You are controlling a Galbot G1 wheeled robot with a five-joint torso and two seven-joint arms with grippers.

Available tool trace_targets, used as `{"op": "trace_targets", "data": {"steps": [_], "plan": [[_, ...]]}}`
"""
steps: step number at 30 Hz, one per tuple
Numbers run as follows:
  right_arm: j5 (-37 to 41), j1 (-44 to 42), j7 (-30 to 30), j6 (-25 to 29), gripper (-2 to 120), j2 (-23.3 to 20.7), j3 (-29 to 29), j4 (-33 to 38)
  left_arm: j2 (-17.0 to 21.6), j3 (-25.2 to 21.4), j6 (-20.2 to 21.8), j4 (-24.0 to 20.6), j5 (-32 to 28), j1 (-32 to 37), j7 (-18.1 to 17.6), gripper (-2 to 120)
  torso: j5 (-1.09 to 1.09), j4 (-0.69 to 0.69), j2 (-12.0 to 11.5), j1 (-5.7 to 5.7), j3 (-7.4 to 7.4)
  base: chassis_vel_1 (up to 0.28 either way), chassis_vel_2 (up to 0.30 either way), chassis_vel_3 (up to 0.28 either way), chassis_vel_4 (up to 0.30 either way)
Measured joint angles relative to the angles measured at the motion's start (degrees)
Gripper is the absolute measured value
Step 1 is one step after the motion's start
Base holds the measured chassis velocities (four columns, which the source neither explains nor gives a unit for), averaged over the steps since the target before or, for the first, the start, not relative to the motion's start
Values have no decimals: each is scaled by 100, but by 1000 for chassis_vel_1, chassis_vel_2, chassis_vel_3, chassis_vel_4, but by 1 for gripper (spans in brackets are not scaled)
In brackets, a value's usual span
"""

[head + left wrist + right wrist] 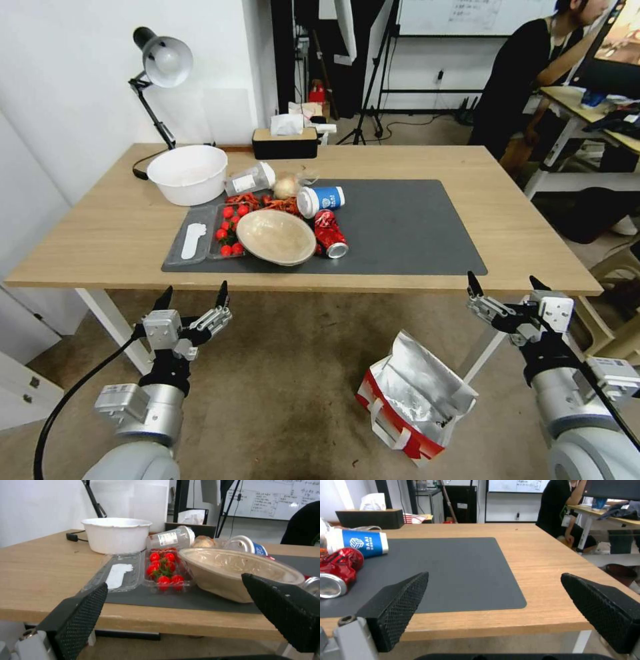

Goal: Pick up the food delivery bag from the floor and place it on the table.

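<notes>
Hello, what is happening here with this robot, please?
Nothing is held yet. The bag stands open on the floor, in front of the table and nearer the right gripper. Both grippers, left too, hang open at the table's near edge. The mat's right half is free.

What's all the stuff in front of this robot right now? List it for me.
food delivery bag: one, white and red, foil-lined, on the floor by the table's right leg
table: one, light wood, white legs
mat: one, dark grey, on the table
white bowl: one, back left
beige bowl: one, tilted on the mat
tomato tray: one, clear, red tomatoes
blue cup: one, lying down
red can: one, crushed
tissue box: one, black, far edge
lamp: one, black
left gripper: open, below the table edge
right gripper: open, to the right of the bag
</notes>
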Motion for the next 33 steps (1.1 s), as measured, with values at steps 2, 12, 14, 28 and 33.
{"op": "trace_targets", "data": {"steps": [2,12,14,28,33], "plan": [[-8,-5,0,5,100,2,-4,-4,-2,3,-9,9,7,1,1,100,0,0,-25,-11,-14,0,0,0,0],[-50,-18,-2,40,100,17,-25,-18,-11,16,-62,87,46,-7,3,100,0,0,-347,-150,-196,0,0,0,0],[-56,-18,-3,47,100,18,-27,-24,-13,18,-64,95,47,-11,3,100,0,0,-386,-167,-218,0,0,0,0],[-75,5,-12,63,100,13,-43,-67,-14,34,-69,160,51,-57,5,100,0,0,-714,-313,-401,0,0,0,0],[-85,12,-22,75,100,14,-51,-82,-16,36,-69,177,52,-67,6,100,0,0,-763,-336,-427,0,0,0,0]]}}
